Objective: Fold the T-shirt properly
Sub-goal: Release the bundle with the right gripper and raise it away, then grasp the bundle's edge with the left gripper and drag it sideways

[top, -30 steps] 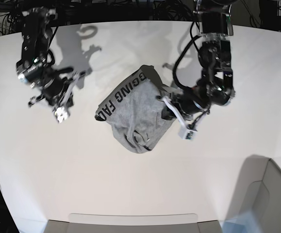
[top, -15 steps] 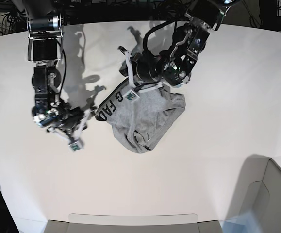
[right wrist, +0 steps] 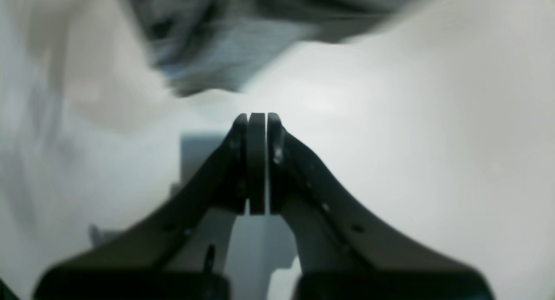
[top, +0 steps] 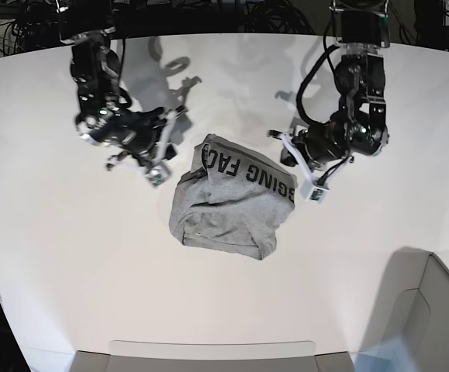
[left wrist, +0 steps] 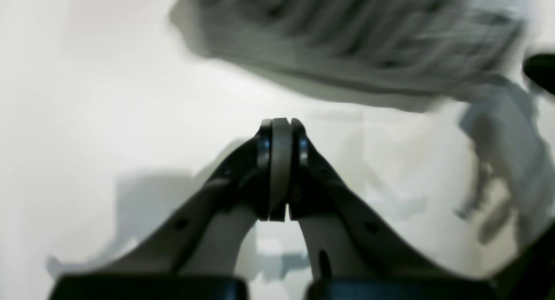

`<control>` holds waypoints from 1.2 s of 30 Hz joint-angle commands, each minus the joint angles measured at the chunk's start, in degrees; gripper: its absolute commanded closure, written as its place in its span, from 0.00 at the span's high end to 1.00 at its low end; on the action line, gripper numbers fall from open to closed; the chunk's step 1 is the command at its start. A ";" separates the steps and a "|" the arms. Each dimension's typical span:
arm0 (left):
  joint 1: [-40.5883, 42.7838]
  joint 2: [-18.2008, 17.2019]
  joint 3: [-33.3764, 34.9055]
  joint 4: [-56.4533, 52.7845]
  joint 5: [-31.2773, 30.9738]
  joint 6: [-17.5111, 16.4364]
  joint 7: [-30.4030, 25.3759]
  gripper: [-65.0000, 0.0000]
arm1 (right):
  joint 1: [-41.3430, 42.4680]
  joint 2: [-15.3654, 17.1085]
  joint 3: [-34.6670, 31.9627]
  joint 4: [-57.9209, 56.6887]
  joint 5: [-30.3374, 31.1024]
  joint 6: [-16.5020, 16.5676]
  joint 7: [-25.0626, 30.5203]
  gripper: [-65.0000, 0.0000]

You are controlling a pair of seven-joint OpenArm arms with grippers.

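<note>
The T-shirt (top: 230, 198) is seen lying in a folded bundle on the white table (top: 379, 101), near the middle of the surface and well away from every edge. Grey fabric is shown on top, and a band of black capital lettering runs along the far side of the bundle; the near edge is uneven and slightly rumpled. The left gripper (top: 308, 182) is held just beside the right end of the lettered band, but whether the cloth is touched by it cannot be told from the base view. In the left wrist view its jaws are pressed together with nothing between them (left wrist: 280, 167), and the shirt (left wrist: 347, 44) is seen only as a blurred grey mass beyond the tips. The right gripper (top: 156, 167) is held over bare table near the left side of the bundle, apart from the cloth. Its jaws are also closed on nothing, as is shown in the right wrist view (right wrist: 256, 161), where blurred grey fabric (right wrist: 225, 40) appears past the tips. At the near right corner of the table a pale bin (top: 430, 318) is partly seen.
</note>
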 commanded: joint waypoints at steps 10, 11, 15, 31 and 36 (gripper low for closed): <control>0.22 7.56 1.75 3.82 -0.52 -0.01 -20.86 0.00 | -9.13 0.18 19.40 5.84 0.45 0.53 0.80 0.00; -1.36 8.09 2.54 1.98 -0.52 -0.01 -22.88 0.00 | -9.84 0.18 20.28 5.84 0.45 1.41 0.80 0.00; -5.32 9.67 6.67 -8.92 -0.52 0.08 -32.11 0.00 | -11.86 -0.35 23.71 5.84 0.45 7.74 0.80 0.00; -8.92 8.09 8.95 -61.23 -0.79 -0.18 -67.63 0.00 | -14.76 -2.81 37.69 5.93 0.01 16.09 0.36 0.00; -8.92 3.08 4.74 -68.70 -0.96 -0.18 -72.11 0.00 | -15.81 -2.99 37.34 8.48 0.10 16.09 0.27 0.00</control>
